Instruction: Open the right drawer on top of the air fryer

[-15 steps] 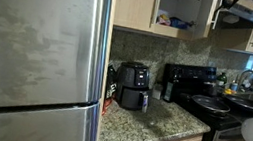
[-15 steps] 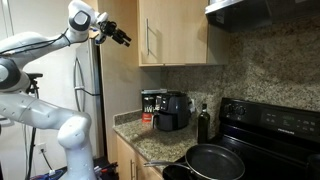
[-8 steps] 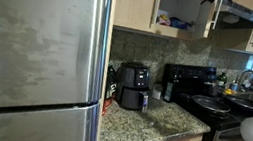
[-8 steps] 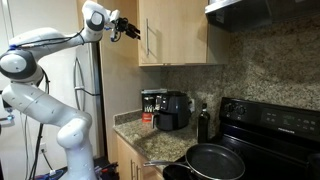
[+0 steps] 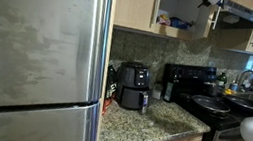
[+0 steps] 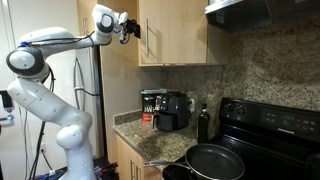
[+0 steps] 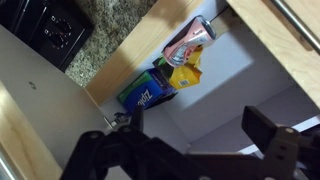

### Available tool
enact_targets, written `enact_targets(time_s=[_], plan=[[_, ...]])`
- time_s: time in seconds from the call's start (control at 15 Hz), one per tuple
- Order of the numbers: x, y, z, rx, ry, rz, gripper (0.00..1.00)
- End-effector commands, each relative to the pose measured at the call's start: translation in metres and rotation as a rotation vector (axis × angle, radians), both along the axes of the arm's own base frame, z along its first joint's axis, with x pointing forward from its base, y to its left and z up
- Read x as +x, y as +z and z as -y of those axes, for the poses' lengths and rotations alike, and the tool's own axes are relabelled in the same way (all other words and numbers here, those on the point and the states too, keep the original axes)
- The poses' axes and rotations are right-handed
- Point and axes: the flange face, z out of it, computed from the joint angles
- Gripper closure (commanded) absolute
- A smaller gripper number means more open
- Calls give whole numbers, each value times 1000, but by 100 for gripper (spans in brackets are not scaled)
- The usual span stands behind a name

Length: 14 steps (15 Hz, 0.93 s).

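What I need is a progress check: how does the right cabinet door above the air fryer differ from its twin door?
The right door stands swung out, baring shelf packages; the twin door sits shut, hiding its side. The gripper hangs by the right door's handle edge, not by the twin door. Both are flat, light tan wood with slim bar handles.

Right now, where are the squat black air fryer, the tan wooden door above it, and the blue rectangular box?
Squat black air fryer (image 6: 172, 112): exterior view, front of body.
Tan wooden door (image 6: 182, 32): exterior view, flat face.
Blue rectangular box (image 7: 148, 94): wrist view, printed side.
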Motion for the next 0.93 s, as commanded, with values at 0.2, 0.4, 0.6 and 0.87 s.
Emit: enact_targets(time_s=[0.2,0.4,0.6,0.87], plan=[[-23,15,78,-89,-290,55,0],[-54,20,151,-64,-435,45,0],[-93,14,233,4,-589,21,0],[-135,-52,317,173,-653,-116,0]])
